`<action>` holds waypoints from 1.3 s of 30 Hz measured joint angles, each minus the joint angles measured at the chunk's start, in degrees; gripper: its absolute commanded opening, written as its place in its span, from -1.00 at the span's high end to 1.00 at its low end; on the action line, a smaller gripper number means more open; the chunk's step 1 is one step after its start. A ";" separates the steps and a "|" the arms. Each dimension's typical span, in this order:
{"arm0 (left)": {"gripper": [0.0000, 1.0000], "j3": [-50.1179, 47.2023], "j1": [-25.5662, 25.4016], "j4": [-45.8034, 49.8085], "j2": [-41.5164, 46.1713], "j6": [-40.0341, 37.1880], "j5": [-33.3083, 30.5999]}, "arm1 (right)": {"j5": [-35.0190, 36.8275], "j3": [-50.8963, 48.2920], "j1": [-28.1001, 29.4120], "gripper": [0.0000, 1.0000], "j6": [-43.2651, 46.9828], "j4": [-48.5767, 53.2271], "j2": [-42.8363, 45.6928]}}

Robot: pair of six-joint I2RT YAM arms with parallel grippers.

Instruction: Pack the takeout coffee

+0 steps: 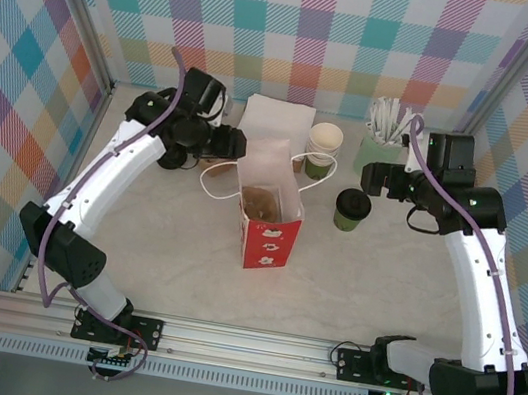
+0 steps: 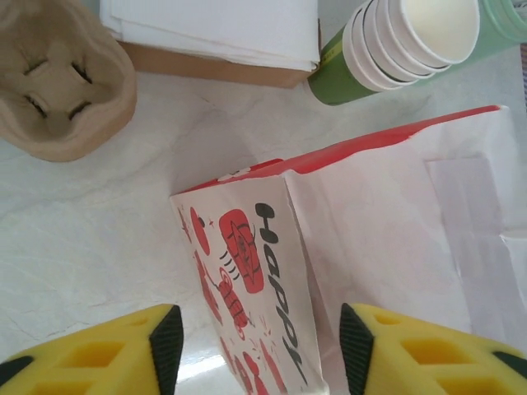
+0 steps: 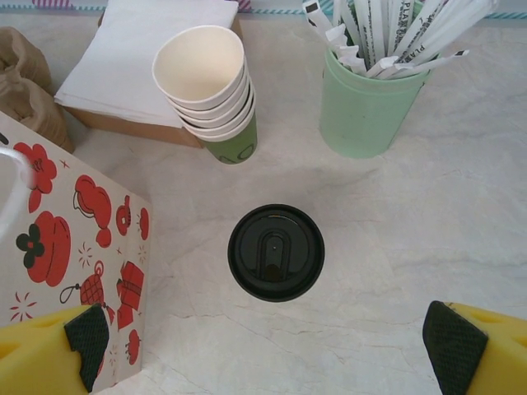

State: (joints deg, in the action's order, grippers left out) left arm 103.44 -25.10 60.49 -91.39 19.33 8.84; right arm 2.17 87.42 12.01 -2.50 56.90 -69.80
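The takeout coffee (image 1: 351,212), a dark green paper cup capped with a black lid, stands upright on the pale marbled surface (image 1: 164,252), a little right of centre in the overhead frame. From the right wrist camera it sits mid-frame, seen from straight above so that the black lid (image 3: 276,253) covers it.

The right end effector (image 1: 380,180) hangs just to the upper right of the cup, apart from it. Its yellow fingers (image 3: 457,350) stand wide apart at the bottom corners of the wrist frame, with nothing between them.

Just to the upper left of the coffee is a stack of green cups (image 1: 321,151) with cream insides, and to the upper right of it a pale green holder (image 1: 382,146) full of white wrapped sticks. A stack of white napkins (image 1: 277,119) lies to the left of the cups, near the checked back wall.

Left of the coffee, at the centre of the overhead frame, a red-and-white paper bag (image 1: 267,230) stands upright with its mouth open and something brown inside.

The left end effector (image 1: 233,142) is at the bag's upper left, beside a white loop handle. In its wrist view the padded fingers (image 2: 165,341) are parted, not gripping, with the bag's printed side between them. A brown pulp cup carrier (image 2: 62,82) lies in the upper left of that frame.
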 measured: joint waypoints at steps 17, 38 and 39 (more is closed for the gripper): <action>-0.54 20.59 0.00 12.24 -18.56 -22.47 3.91 | -0.28 -1.40 0.00 -0.99 2.49 2.82 1.31; 0.59 21.33 0.00 15.04 -19.26 -26.71 -0.98 | -2.43 -1.62 0.00 -0.99 3.19 4.09 1.60; 0.65 21.33 0.00 15.08 -19.37 -26.60 -1.25 | -2.45 -1.62 0.00 -0.99 3.17 4.07 1.53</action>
State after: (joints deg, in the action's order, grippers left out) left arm 124.77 -25.10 75.57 -110.76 -7.27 7.60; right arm -0.27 85.80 12.01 0.67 60.97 -68.27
